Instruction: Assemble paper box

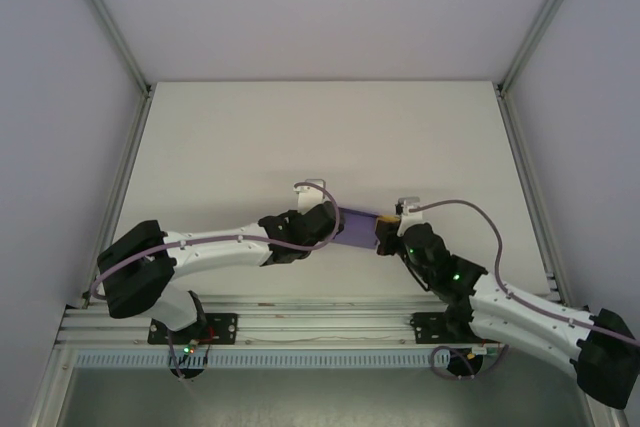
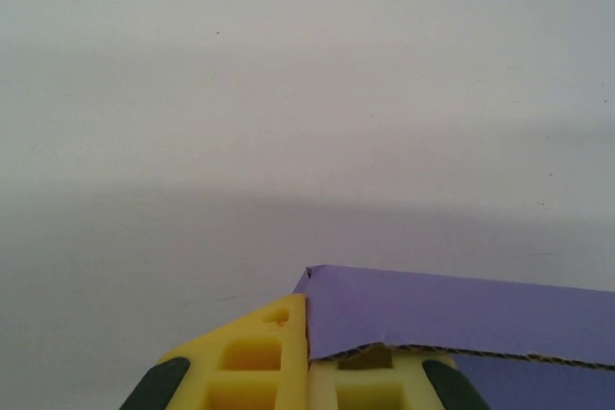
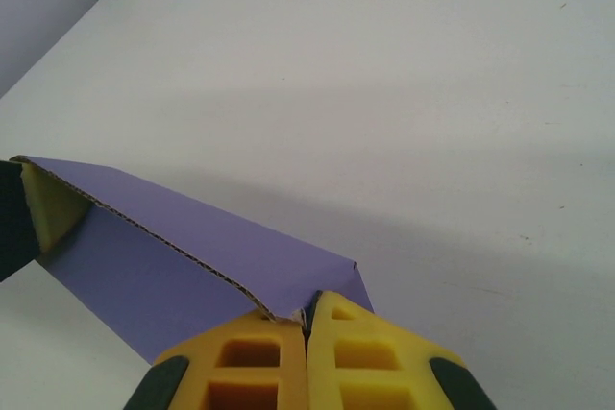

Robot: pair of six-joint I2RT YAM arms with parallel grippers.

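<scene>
**Top view, with both wrist views.** The white table (image 1: 300, 137) fills the middle of the frame, closed in by pale walls (image 1: 60, 97), with an aluminium rail (image 1: 300, 322) along the lower edge. The left arm (image 1: 215, 244) and right arm (image 1: 520, 312) reach inward from the lower corners and meet just below centre.

Between them hangs the paper box (image 1: 358, 226), a purple folded strip that seems to be lifted off the table, judging by its shadow. The left gripper (image 1: 325, 219) is clenched on its left end and the right gripper (image 1: 388, 235) on its right end. In each wrist view the yellow pads (image 3: 336, 343) are pressed together with the card's raw edge nipped at their tips.

**Handling (judged).** The fluted edge suggests thin corrugated card. It is likely:
- light
- matte rather than slippery
- stiff across a panel and hinging readily at creases
- easily crushed at corners

It is best gripped on flat panel margins, away from the folds.

**Obstructions.** The looping wrist cables (image 1: 470, 209) and the closely facing wrists themselves are the likeliest hindrance.
</scene>
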